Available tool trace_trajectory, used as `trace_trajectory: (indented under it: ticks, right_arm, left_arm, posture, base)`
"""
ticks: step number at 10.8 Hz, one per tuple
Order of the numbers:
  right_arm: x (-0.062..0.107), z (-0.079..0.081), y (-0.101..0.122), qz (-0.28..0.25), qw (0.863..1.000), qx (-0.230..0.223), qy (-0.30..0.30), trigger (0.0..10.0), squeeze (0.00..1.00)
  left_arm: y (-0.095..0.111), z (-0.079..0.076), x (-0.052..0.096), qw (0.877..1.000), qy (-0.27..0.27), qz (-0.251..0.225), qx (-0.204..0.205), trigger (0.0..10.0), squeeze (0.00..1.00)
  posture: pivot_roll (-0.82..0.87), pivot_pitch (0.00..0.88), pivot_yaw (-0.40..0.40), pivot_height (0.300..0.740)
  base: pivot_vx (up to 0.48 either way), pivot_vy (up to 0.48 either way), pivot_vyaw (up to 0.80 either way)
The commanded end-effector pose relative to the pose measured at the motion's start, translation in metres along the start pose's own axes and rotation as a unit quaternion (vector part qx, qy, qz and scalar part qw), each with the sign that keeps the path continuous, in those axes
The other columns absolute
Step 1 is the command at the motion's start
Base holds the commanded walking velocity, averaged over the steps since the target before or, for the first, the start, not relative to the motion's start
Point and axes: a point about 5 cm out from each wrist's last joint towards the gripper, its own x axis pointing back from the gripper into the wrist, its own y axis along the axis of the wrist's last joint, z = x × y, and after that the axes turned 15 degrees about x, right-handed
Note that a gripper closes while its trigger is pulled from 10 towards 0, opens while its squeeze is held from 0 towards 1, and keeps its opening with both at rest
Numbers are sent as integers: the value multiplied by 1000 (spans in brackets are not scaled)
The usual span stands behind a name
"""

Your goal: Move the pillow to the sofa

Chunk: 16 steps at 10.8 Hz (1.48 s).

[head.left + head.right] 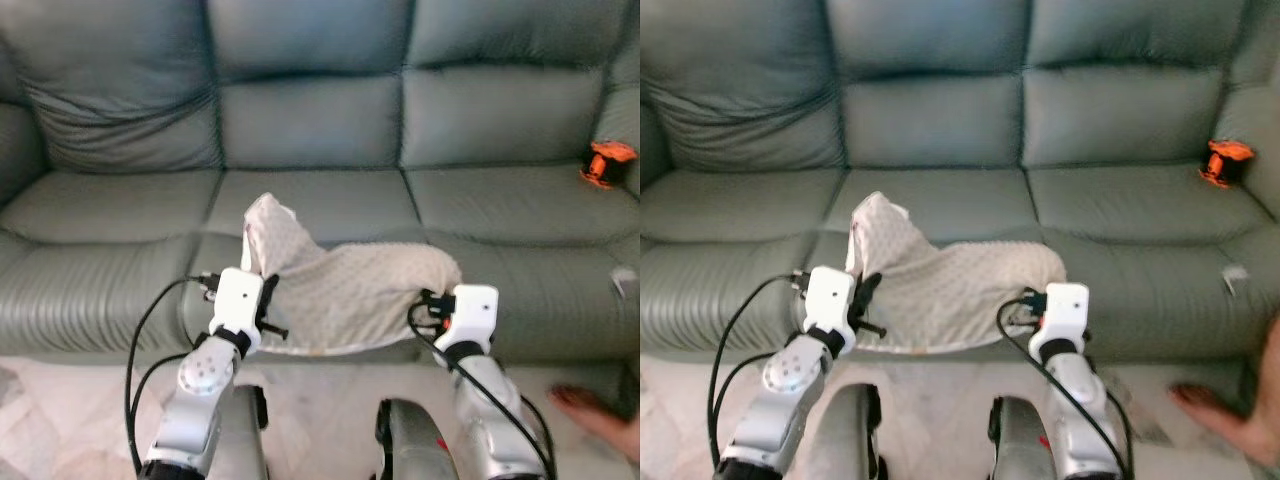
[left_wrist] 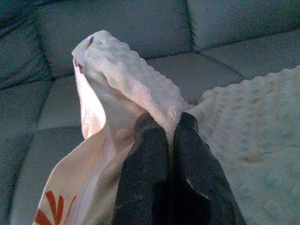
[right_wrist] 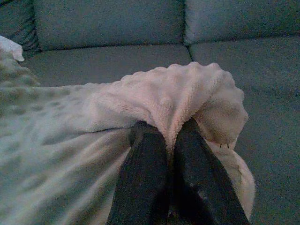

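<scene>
- Left eye view: the pillow (image 1: 345,290), a limp cream cover with a bumpy texture, hung between the two arms over the near edge of the sofa (image 1: 320,130), at its middle seat. The left gripper (image 1: 268,312) held the pillow's left end and the right gripper (image 1: 428,308) its right end. Most of the carrying looked done. What seemed left was to push the pillow farther onto the seat and let go.
- Right eye view: the same scene. One corner of the pillow stood up on the left, its lower edge drooped over the sofa's front, and part of it seemed to lie on the cushion. A small orange object (image 1: 1224,161) sat on the far right seat, well apart from the pillow. A person's foot (image 1: 1240,410) rested on the pale floor (image 1: 940,370) at near right.
- Left wrist view: the left claw's two black fingers (image 2: 145,178) were pressed together, pinching a fold of the cream fabric. An orange print showed on the smooth underside.
- Right wrist view: the right claw's fingers (image 3: 145,178) were likewise pressed together on a bunched corner of the pillow, with grey-green leather cushions beyond it, smooth and gently creased.
</scene>
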Motion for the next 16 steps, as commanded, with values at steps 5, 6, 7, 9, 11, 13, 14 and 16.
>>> trace_trajectory:
  ticks: [5,6,7,9,11,13,14,16]
  right_arm:
    - [-4,4,11,-24,1000,5,13,10000,0]
    - [-4,5,11,-24,1000,5,15,10000,0]
    - [-4,6,11,-24,1000,4,17,10000,0]
    - [-4,8,10,-24,999,12,28,10000,0]
    - [-3,10,11,-29,999,11,31,10000,0]
    - [-3,10,11,-27,999,6,32,10000,0]
    - [-3,11,11,-29,999,6,36,10000,0]
    - [-3,12,11,-31,999,4,36,10000,0]
  left_arm:
    - [9,-1,-4,1000,0,-20,2,10000,0]
    - [9,-1,-4,1000,-1,-19,2,10000,0]
    - [8,-1,-4,1000,0,-18,2,10000,0]
    - [7,0,-4,1000,2,-16,0,10000,0]
    - [7,-1,-4,1000,2,-15,-1,10000,0]
    - [7,0,-5,1000,3,-15,-2,10000,0]
    - [7,0,-4,1000,5,-15,-3,10000,0]
    - [7,1,-4,1000,6,-15,-5,10000,0]
  posture:
    - [-36,0,34,617]
    - [-36,0,34,617]
    - [-36,0,33,617]
    - [-36,0,34,617]
    - [-36,0,34,617]
    - [-35,0,33,617]
    - [-35,0,33,617]
    - [-31,0,30,617]
  base:
    - [301,0,0]
    - [304,0,0]
    - [304,0,0]
    - [296,0,0]
    - [279,0,369]
    - [279,0,0]
    - [277,0,0]
    - [124,0,547]
